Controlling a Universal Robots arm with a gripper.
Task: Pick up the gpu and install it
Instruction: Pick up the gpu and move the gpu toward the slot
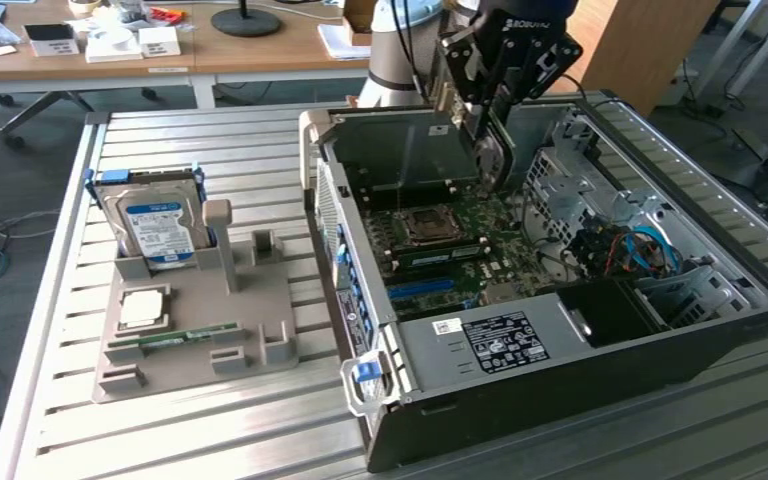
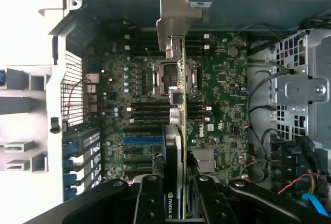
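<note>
End effector clamped on the gpu above an open computer case.

The end effector had its fingers closed on the gpu, which showed edge-on over the motherboard, its silver bracket toward one wall of the case. The CPU socket and rows of slots lay beneath the card. A metal drive cage and black cables crowded one side of the board. In the exterior view, a power supply filled the case's near end. On the table, toward the exterior view's left, a grey holder carried an upright hard drive and a RAM stick.
</note>
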